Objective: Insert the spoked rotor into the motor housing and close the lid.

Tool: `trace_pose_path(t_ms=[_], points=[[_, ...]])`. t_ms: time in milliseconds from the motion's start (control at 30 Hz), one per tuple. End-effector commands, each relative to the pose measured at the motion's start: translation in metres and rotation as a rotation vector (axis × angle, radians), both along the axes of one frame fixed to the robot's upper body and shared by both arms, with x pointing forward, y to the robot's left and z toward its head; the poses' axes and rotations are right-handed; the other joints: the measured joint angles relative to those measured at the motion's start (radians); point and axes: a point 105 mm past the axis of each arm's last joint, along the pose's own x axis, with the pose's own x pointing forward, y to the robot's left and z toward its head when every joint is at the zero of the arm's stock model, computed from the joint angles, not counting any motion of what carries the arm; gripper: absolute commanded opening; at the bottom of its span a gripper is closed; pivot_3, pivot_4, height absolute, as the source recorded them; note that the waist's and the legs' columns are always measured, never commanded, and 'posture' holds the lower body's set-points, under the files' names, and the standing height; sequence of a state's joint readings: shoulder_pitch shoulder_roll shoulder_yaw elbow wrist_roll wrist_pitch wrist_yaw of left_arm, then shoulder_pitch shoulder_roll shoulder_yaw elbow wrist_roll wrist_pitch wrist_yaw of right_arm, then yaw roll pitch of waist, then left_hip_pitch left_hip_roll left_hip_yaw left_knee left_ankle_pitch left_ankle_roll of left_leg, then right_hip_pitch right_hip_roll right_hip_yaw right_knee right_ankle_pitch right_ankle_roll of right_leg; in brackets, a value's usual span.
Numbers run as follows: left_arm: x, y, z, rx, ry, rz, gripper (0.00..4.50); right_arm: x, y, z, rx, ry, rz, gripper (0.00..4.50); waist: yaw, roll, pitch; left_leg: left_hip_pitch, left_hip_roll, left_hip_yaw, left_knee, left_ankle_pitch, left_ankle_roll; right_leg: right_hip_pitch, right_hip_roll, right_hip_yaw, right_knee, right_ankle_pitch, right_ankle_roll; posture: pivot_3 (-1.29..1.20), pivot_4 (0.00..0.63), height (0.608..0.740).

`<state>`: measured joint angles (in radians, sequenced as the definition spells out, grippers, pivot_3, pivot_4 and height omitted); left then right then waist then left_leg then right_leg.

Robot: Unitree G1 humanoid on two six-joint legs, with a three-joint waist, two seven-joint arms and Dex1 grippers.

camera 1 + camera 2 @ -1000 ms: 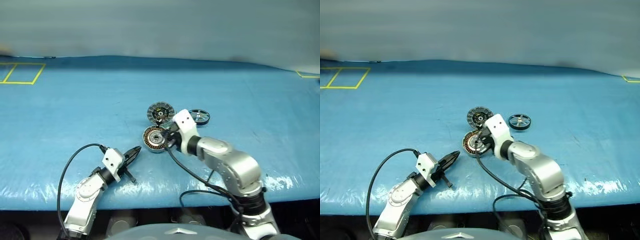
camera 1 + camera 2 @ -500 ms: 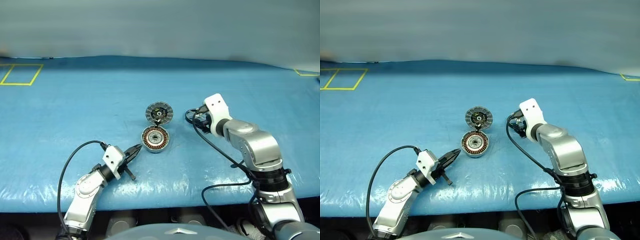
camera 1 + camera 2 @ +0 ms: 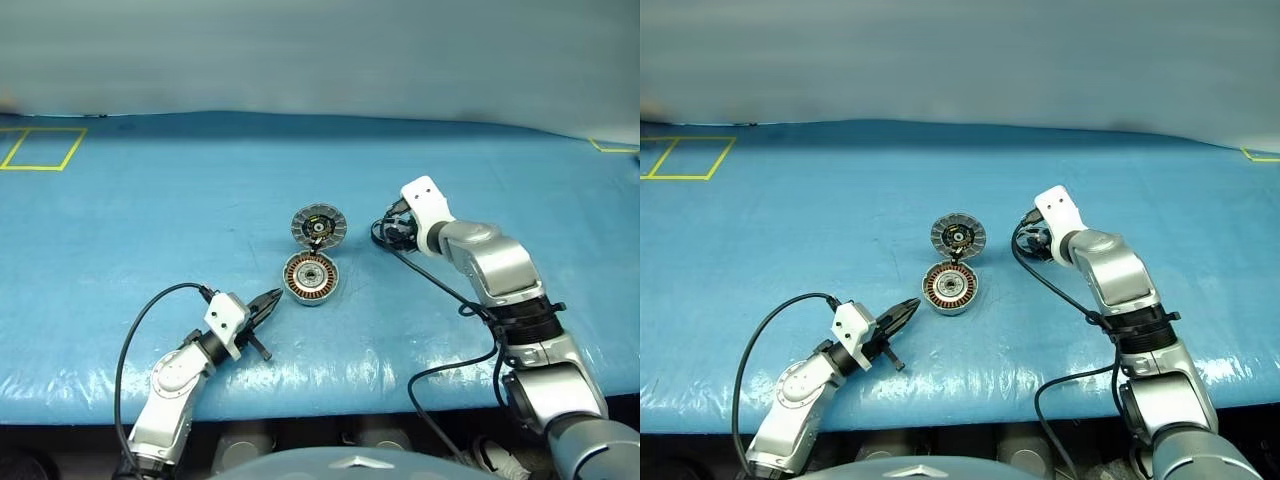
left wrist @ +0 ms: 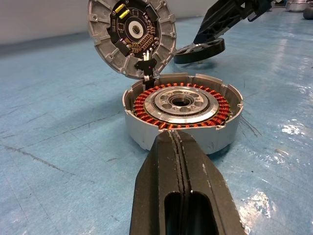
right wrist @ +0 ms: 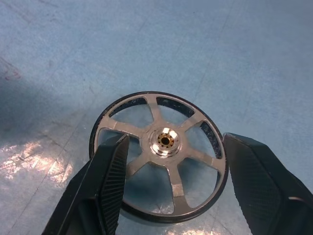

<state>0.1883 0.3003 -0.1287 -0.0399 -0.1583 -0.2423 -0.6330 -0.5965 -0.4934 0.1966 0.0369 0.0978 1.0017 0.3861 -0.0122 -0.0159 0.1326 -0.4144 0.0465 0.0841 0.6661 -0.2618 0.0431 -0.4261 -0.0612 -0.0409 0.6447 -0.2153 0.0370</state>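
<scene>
Right gripper (image 5: 168, 183) is spread wide astride spoked rotor (image 5: 160, 147), not clamped; left gripper (image 4: 174, 142) is held closed near motor housing (image 4: 183, 115)

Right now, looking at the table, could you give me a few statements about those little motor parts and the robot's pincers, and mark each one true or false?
1. The spoked rotor already sits inside the motor housing. False: it lies flat on the blue table, apart from the housing.
2. The right pincer is open, one finger on each side of the rotor. True.
3. The lid is shut flat over the housing. False: it stands tilted up at the housing's far edge, so the copper windings show.
4. The left pincer is shut and points at the housing. True.
5. The left pincer holds the lid. False: it holds nothing.
</scene>
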Motion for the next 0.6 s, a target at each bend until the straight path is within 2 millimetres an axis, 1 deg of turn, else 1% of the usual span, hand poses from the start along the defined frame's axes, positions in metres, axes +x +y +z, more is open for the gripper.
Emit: trace_pose_path(t_ms=[33,200,400,500,600], points=[[-0.001,-0.002,0.007,-0.013,-0.030,0.004,0.00,0.006,0.003,0.010,-0.014,-0.012,0.042,3.22,0.000,0.000,0.000,0.000,0.000,0.000,0.000,0.000,0.000,0.000,0.000,0.000,0.000,0.000,0.000,0.00,0.150,0.740],[-0.002,-0.001,0.007,-0.013,-0.030,0.013,0.00,0.004,-0.001,-0.002,-0.048,0.045,0.056,3.22,0.001,0.000,0.000,0.000,0.000,0.000,0.000,0.000,0.000,0.000,0.000,0.000,0.000,0.000,0.000,0.00,0.150,0.740],[-0.002,-0.001,0.007,-0.014,-0.029,0.018,0.00,-0.001,0.000,-0.009,-0.066,0.093,0.083,3.22,0.001,0.000,0.000,0.000,0.000,0.000,0.000,0.000,0.000,0.000,0.000,0.000,0.000,0.000,0.001,0.00,0.150,0.740],[-0.003,-0.002,0.007,-0.015,-0.028,0.017,0.00,-0.005,0.000,-0.013,-0.057,0.109,0.073,2.65,0.001,0.000,0.000,0.000,0.000,0.000,0.000,0.000,0.000,0.000,0.000,0.000,0.000,0.000,0.001,0.00,0.150,0.740],[-0.003,-0.002,0.007,-0.016,-0.026,0.018,0.00,-0.010,0.002,-0.013,-0.039,0.114,0.073,1.78,-0.001,0.000,-0.001,0.002,0.001,0.000,0.001,0.000,0.000,0.002,0.000,0.000,0.000,0.000,0.001,0.00,0.150,0.740]])
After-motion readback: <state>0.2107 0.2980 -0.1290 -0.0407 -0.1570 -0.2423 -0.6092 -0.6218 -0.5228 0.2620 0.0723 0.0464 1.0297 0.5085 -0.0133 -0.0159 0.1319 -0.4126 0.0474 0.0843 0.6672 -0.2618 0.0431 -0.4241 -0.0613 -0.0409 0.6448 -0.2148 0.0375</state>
